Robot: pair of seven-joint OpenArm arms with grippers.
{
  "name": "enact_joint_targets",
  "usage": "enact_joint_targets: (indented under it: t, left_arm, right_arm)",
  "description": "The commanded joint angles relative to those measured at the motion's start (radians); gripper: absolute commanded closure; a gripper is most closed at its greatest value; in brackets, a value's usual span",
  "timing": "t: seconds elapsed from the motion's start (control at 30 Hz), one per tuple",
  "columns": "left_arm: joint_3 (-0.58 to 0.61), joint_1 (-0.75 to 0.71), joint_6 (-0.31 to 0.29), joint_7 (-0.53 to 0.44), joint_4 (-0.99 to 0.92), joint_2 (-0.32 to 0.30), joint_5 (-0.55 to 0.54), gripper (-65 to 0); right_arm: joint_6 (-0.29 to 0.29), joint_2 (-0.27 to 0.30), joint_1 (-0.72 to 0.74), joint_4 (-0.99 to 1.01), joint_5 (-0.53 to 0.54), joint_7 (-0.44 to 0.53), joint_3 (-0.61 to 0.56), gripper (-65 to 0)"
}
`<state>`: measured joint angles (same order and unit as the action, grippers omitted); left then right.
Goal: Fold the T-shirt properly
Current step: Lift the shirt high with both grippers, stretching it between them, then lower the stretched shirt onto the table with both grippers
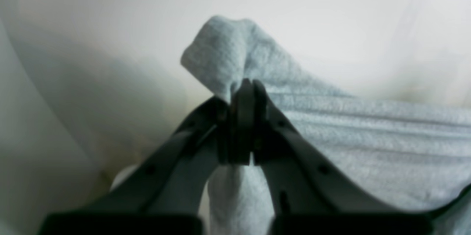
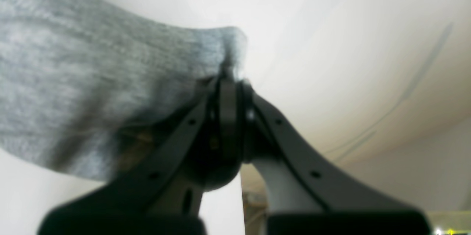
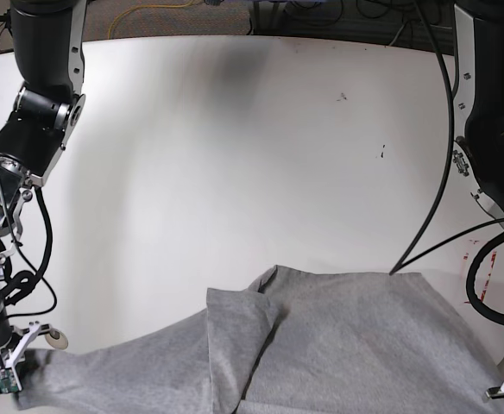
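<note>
The T-shirt [image 3: 321, 345] is held up above the near part of the table [image 3: 235, 129], with the far part of the table bare behind it. One arm stands at each side of the table. At the near corners, the right gripper [image 2: 230, 75] is clamped on one edge of the cloth and the left gripper [image 1: 244, 88] on the opposite edge, the shirt stretched between them.
</note>
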<state>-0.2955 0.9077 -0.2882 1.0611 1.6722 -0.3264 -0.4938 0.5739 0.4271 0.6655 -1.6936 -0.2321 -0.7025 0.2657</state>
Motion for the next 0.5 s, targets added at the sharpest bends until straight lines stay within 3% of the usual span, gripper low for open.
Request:
enact_joint_targets:
  t: [0.0, 0.13, 0.47]
  left_arm:
    - [-0.005, -0.008, 0.008, -0.026, 0.013, -0.01, 0.004, 0.0]
    - [-0.008, -0.071, 0.008, -0.028, 0.038, -0.01, 0.002, 0.0]
    - [-0.072, -0.312, 0.007, -0.026, 0.158, 0.025, 0.001, 0.0]
  right_arm:
    - [-0.018, 0.017, -0.02, -0.039, -0.014, 0.008, 0.011, 0.0]
    - [-0.019, 0.013, -0.108, -0.079, -0.008, 0.013, 0.031, 0.0]
    - [-0.012, -0.083, -0.319, -0.13, -0.014, 0.068, 0.142, 0.0]
